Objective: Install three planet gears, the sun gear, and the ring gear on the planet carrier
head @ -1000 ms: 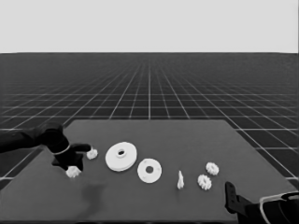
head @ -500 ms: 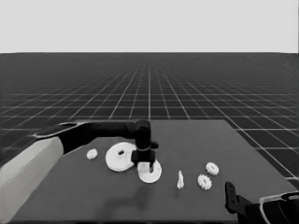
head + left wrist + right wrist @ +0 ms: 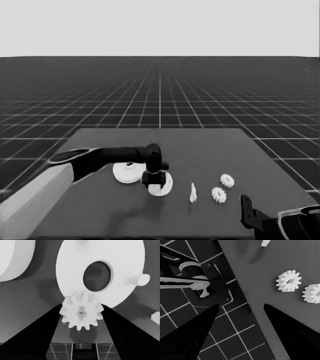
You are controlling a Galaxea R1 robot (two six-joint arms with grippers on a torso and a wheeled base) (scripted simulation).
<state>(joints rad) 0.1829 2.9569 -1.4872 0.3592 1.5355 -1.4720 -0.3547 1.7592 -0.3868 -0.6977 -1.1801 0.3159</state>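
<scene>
The left gripper [image 3: 81,315] clamped one gear [image 3: 81,312] above the smaller round part [image 3: 161,185]. Two gears [image 3: 223,188] lay near the idle right gripper [image 3: 240,311], its fingers apart.

White is shown by the toothed gear [image 3: 81,313] and the smaller round part [image 3: 100,270] beside it; the table [image 3: 210,150] is dark grey, the surrounding floor [image 3: 160,95] pale-gridded.

Two round parts [image 3: 129,173] [image 3: 165,187], four small gears [image 3: 227,180] [image 3: 218,194] [image 3: 81,313], one thin white piece [image 3: 193,193]
</scene>
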